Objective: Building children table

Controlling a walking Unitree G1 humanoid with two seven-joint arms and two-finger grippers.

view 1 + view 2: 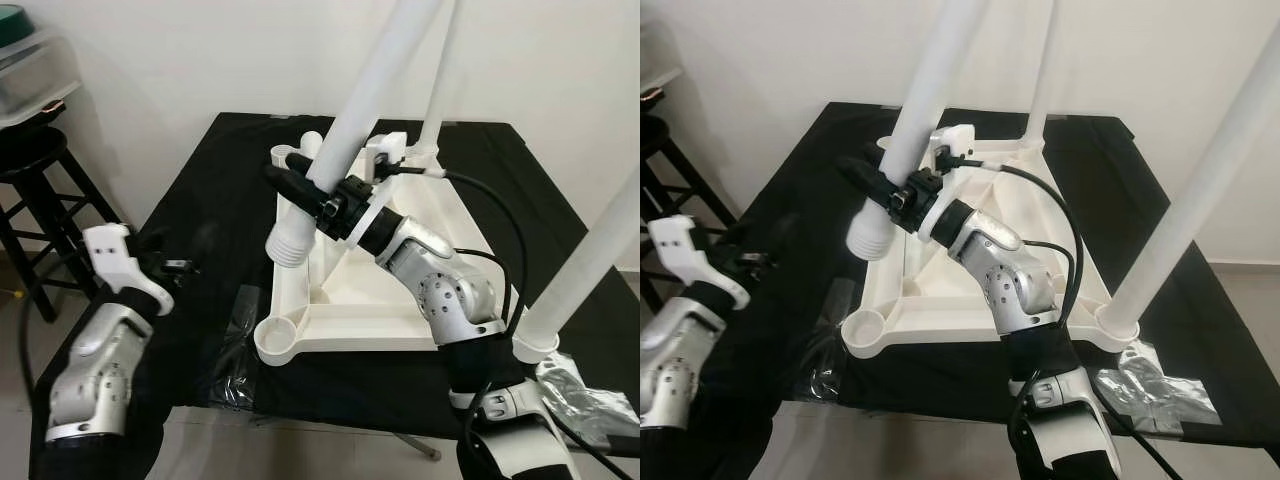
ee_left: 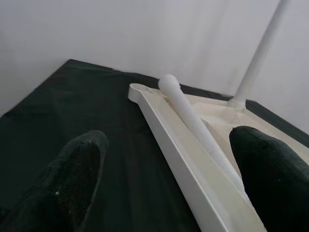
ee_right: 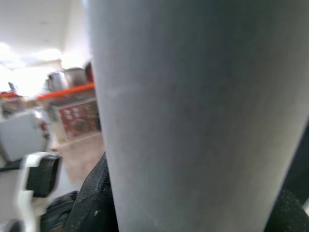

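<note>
Right end effector (image 1: 312,192) is clenched around a loose white table leg (image 1: 345,140) near its ribbed lower end, at the centre of the frame. That leg's long axis slants up toward the top edge, its threaded tip hanging above the upturned white tabletop (image 1: 420,315) on the black-draped bench (image 1: 215,190). An empty corner socket (image 1: 275,338) sits down and to the left of the tip. Left end effector (image 2: 164,159) hovers released at lower left, nearer that socket but well apart.
</note>
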